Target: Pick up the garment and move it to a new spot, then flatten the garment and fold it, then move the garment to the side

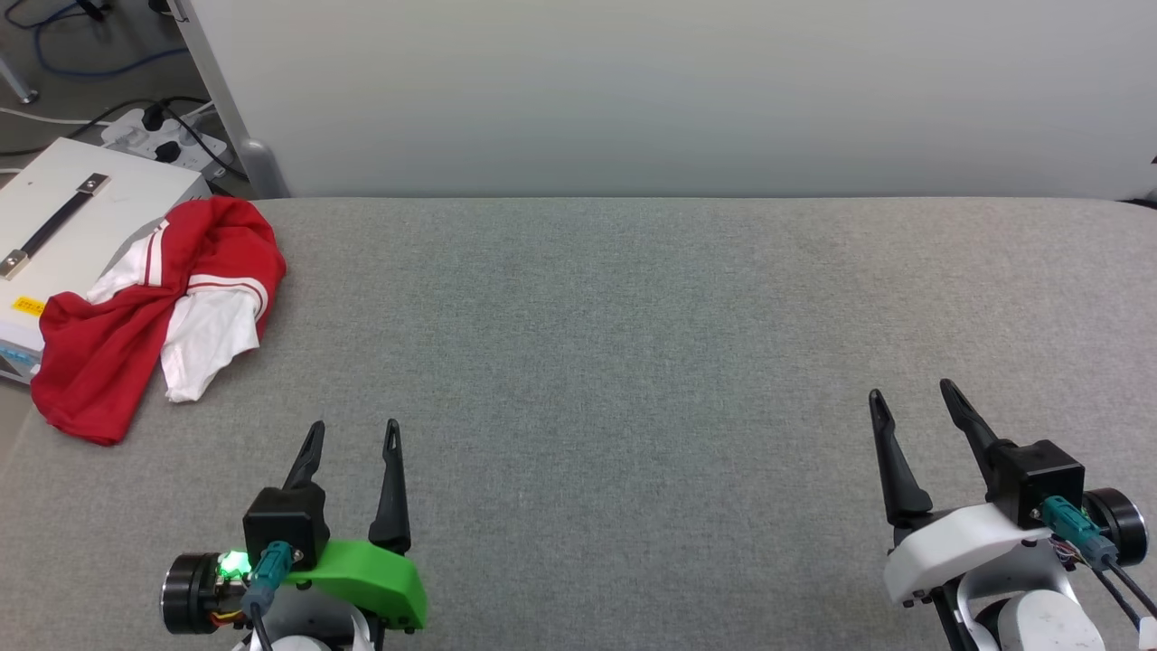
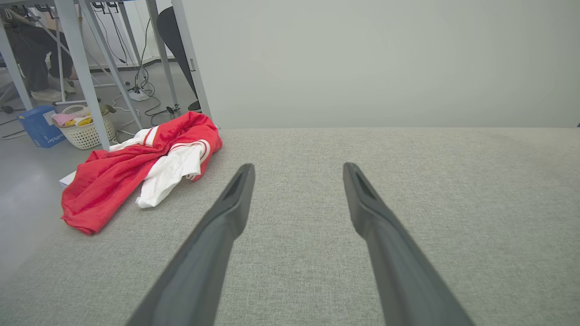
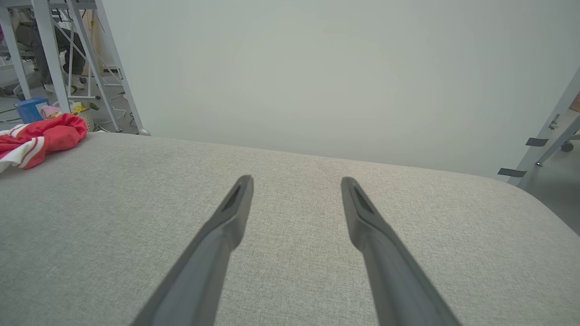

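Note:
The garment (image 1: 136, 316), a red jersey with white sleeves and striped trim, lies crumpled at the far left edge of the grey padded table (image 1: 633, 362), part of it draped over the edge. The left wrist view has the garment (image 2: 136, 172) ahead and to the left, and it sits at the far left in the right wrist view (image 3: 41, 138). My left gripper (image 1: 354, 432) hovers open near the front left, below and right of the garment, nothing between its fingers. At the front right my right gripper (image 1: 911, 393) is open and holds nothing.
A white case with a black handle (image 1: 63, 226) stands beside the table's left edge, under part of the garment. A power strip and cables (image 1: 163, 136) lie on the floor behind it. A pale wall panel (image 1: 669, 90) runs along the table's far edge.

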